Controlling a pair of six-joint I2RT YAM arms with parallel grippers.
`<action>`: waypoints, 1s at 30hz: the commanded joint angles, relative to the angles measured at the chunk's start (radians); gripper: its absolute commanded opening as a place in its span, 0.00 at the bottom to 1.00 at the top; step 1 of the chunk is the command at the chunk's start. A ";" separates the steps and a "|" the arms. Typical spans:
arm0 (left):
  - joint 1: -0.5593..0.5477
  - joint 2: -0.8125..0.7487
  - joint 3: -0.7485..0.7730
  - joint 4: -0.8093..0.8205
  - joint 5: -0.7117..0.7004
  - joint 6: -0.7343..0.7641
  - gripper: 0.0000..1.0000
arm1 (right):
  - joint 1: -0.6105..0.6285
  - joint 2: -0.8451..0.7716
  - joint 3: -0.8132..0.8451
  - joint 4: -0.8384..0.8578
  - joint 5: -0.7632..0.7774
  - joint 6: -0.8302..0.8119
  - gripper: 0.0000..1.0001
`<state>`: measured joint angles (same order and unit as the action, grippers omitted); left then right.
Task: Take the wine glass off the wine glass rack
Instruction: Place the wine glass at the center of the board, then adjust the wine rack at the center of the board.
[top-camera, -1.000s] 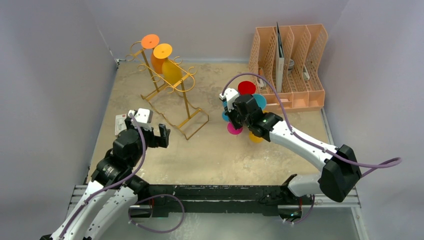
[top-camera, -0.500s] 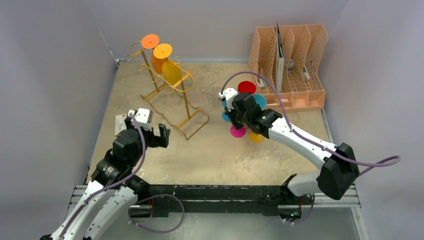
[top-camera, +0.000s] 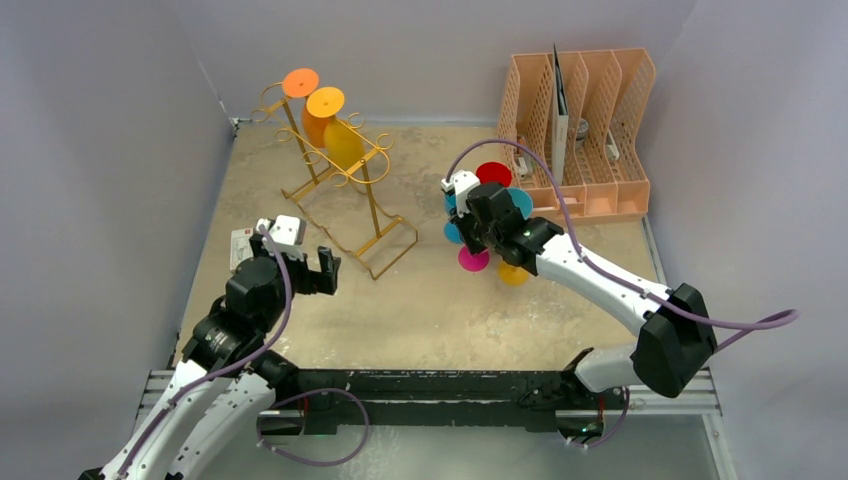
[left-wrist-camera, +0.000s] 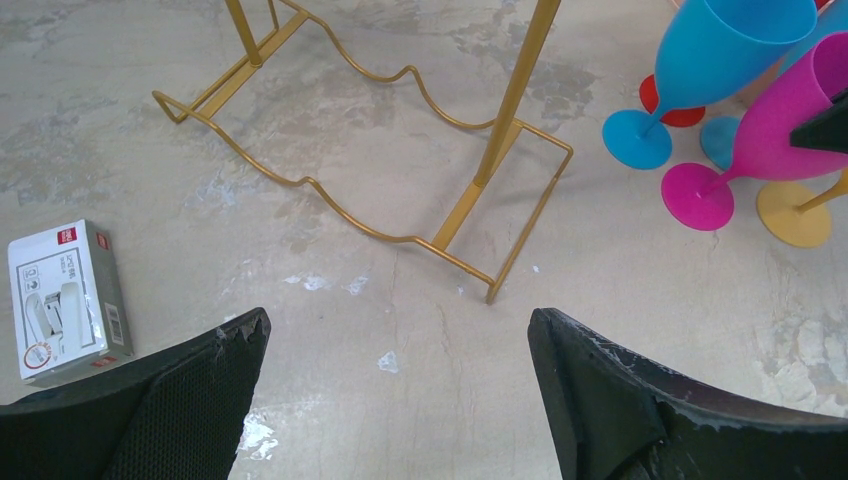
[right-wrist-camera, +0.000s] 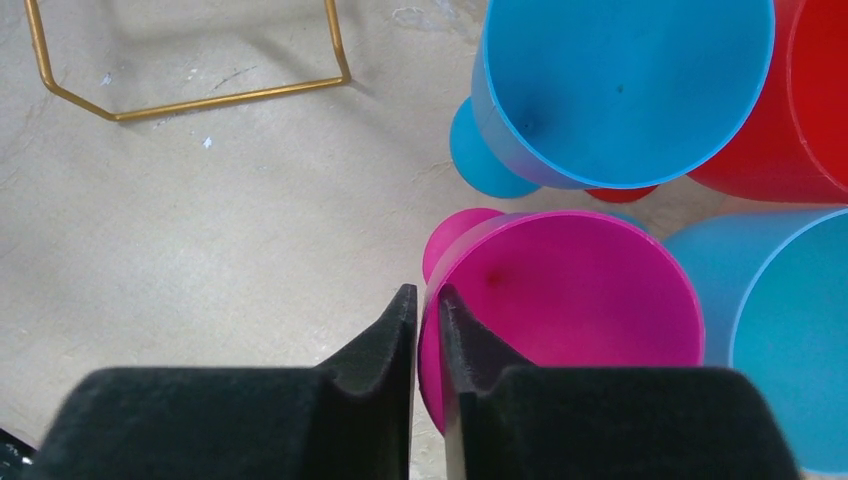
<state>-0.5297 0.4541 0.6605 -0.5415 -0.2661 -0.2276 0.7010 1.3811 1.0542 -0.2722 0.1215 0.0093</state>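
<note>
Two wine glasses hang foot-up on the wine glass rack (left-wrist-camera: 511, 95) in the upper left of the top view: an orange glass (top-camera: 300, 82) farthest back, and a yellow glass (top-camera: 344, 146) next to it. My left gripper (left-wrist-camera: 398, 330) is spread wide and empty, well above the table (left-wrist-camera: 300, 230), just short of the rack's wire base (left-wrist-camera: 460, 213). The yellow glass therefore lies up and ahead of it, stem vertical. My right gripper (right-wrist-camera: 427, 300) pinches the rim of a magenta wine glass (right-wrist-camera: 570, 300) among the loose glasses (top-camera: 495, 215) at centre right, well apart from the rack. I judge my left arm the nearer one for the yellow glass.
</note>
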 joint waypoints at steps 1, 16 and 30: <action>0.003 0.008 0.039 0.014 0.002 -0.008 1.00 | -0.006 -0.002 0.007 -0.010 0.029 0.010 0.18; 0.003 0.016 0.038 0.020 0.008 -0.003 1.00 | -0.006 -0.095 0.135 -0.094 -0.009 0.022 0.49; 0.002 0.032 0.050 0.006 0.003 -0.012 1.00 | -0.006 -0.003 0.449 -0.145 -0.205 0.212 0.63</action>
<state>-0.5297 0.4770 0.6659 -0.5423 -0.2649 -0.2268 0.6991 1.3243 1.3655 -0.3904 0.0303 0.1394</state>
